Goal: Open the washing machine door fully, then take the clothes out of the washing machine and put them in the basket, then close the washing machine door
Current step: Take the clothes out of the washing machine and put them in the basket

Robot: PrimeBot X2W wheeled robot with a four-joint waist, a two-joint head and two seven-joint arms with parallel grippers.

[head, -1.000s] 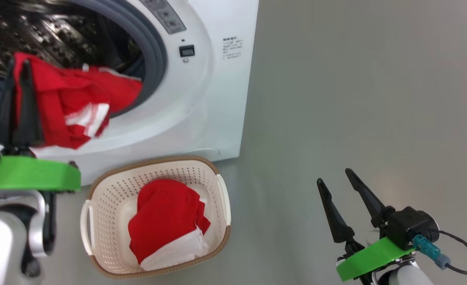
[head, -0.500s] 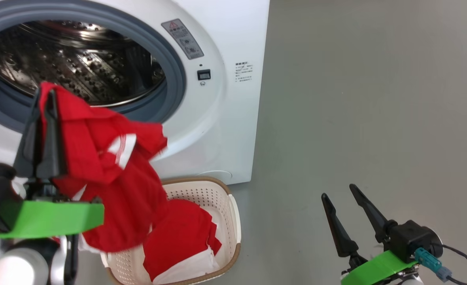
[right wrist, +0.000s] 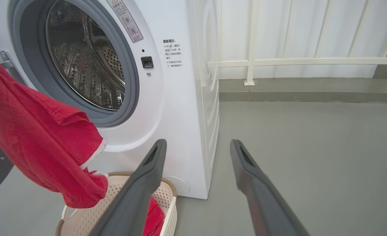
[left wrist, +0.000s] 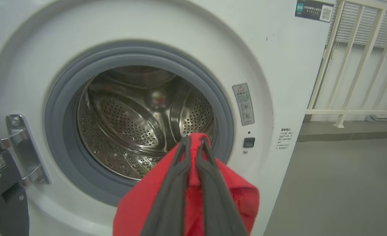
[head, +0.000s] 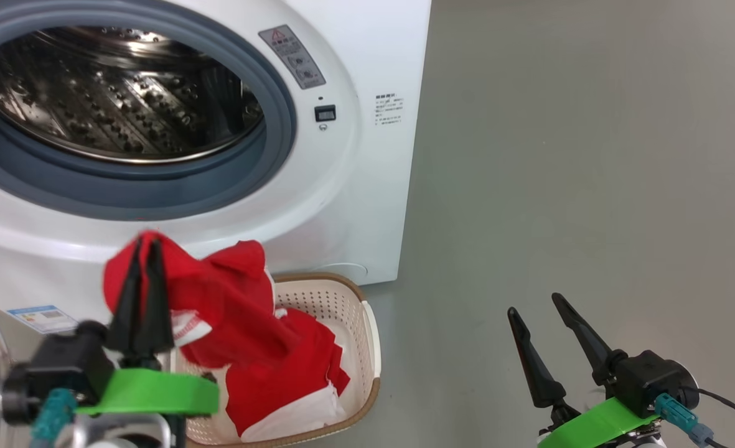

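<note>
A red garment (head: 230, 305) hangs clamped between the closed fingers of the left end effector (head: 145, 244), over the basket (head: 370, 336), where more red and white clothes (head: 292, 398) lie; the basket stands on the floor (head: 591, 186) just in front of the washing machine (head: 355, 186); the right end effector (head: 533, 303), off to the right, has its fingers apart, holding nothing.

- The left gripper (head: 145, 244), pinched on a red garment (head: 230, 305), is coming down and away from the mouth of the washing machine (head: 342, 205).
- The red garment is now hanging clear of the drum (head: 112, 93), trailing over the basket (head: 370, 336).
- The head camera is shifting, taking in more of the drum.
</note>
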